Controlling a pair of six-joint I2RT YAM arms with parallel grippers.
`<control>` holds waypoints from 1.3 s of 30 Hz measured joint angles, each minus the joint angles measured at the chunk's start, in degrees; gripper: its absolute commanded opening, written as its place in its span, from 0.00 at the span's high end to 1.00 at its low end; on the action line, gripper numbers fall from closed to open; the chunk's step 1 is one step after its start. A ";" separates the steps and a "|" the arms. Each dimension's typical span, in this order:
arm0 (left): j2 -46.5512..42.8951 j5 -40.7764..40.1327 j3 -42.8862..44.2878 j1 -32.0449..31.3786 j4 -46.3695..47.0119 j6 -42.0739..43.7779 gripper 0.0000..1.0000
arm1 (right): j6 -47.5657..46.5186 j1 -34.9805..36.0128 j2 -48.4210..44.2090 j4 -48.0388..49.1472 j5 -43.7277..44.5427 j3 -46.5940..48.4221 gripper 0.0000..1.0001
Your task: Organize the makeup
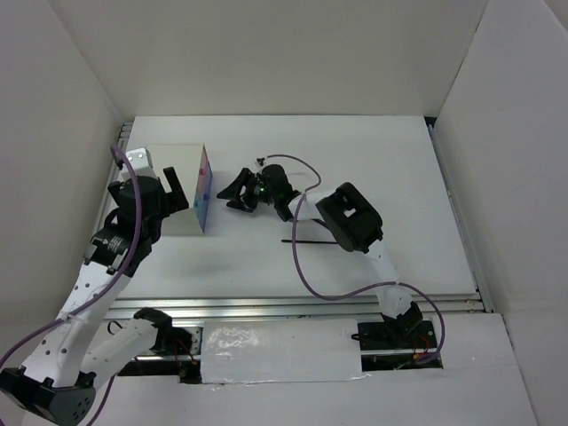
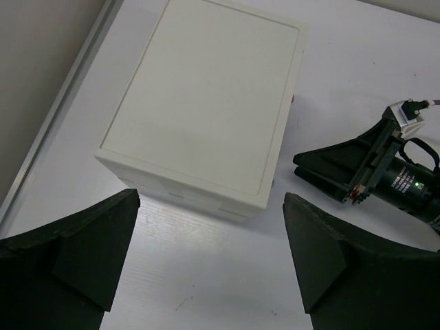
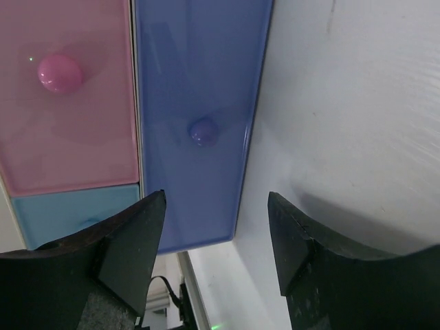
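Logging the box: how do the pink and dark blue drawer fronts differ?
The pink drawer front carries a pink knob; the blue drawer front carries a purple knob. The pink drawer front is shorter, ending where a light-blue front begins; the blue drawer front runs alongside both. Both are glossy, each with one round knob.

My left arm point(image 1: 87, 293) and right arm point(image 1: 383, 266) have white links, black joints, purple cables point(image 1: 296, 256), matte black wedge jaws
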 measured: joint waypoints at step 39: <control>3.50 6.54 0.00 0.02 0.59 0.70 0.01 | 7.74 2.03 14.78 -0.52 -4.61 20.33 0.63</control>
